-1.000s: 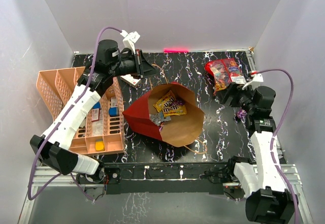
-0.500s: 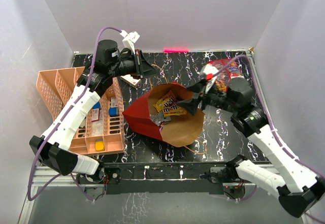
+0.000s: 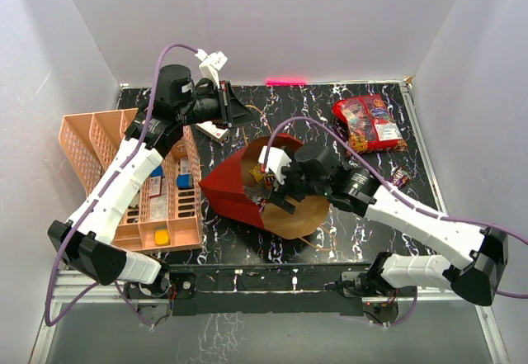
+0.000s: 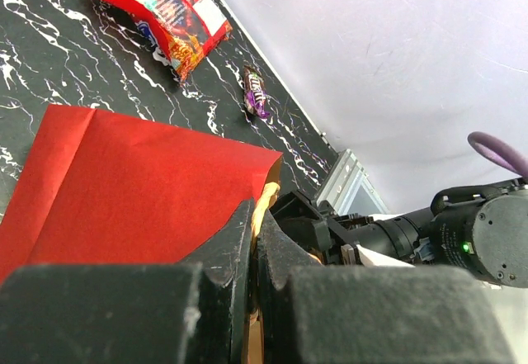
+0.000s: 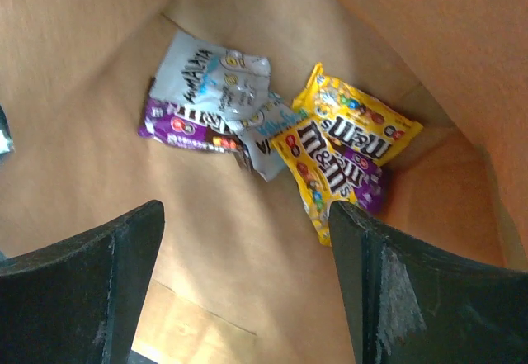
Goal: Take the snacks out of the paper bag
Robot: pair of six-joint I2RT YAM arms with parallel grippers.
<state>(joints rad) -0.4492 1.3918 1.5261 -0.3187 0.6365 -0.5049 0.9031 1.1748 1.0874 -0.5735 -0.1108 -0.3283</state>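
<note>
The red paper bag (image 3: 239, 189) lies on its side mid-table, its kraft mouth facing front right. My left gripper (image 3: 245, 115) is shut on the bag's upper handle; the left wrist view shows the kraft handle pinched between my fingers (image 4: 254, 215) above the red side (image 4: 140, 182). My right gripper (image 3: 276, 186) is open inside the bag's mouth, above the snacks and touching none. The right wrist view (image 5: 246, 215) shows yellow packets (image 5: 346, 145), a silver packet (image 5: 219, 79) and a purple bar (image 5: 186, 126). One red bag (image 3: 369, 120) and a purple wrapper (image 3: 398, 176) lie on the table at right.
A peach slotted tray (image 3: 91, 145) stands at the left, holding small blue and yellow blocks (image 3: 162, 237). A small white box (image 3: 213, 131) lies under my left wrist. White walls close the table at back and sides.
My right arm swung from the right side of the table over to the bag, and its open gripper went into the bag's mouth. The left arm has not moved.
</note>
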